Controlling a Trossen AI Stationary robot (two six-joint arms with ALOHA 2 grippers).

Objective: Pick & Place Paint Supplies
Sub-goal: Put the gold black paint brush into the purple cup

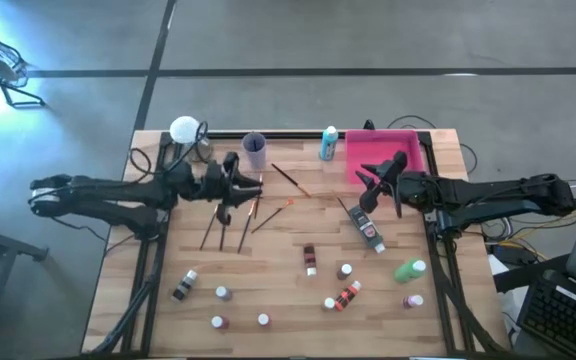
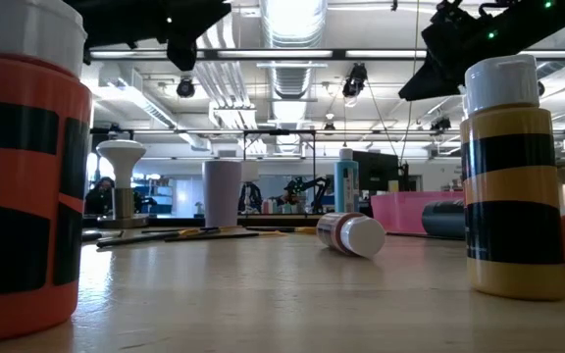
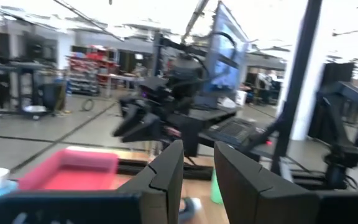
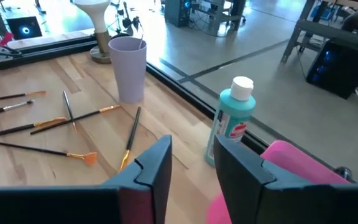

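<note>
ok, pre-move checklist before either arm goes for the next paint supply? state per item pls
1. Left tool empty: ok, nothing shows between its fingers in its wrist view.
2. Right tool empty: ok, only a bare gap between its fingers.
3. Pink tray clear to receive: cannot tell, the right arm covers part of it.
4. Brushes reachable: ok, lying flat on the table near the lilac cup.
5. Teal bottle upright: ok, standing beside the tray.
6. Dark tube free: no, lying against a brush, below the right tool in the high view.
</note>
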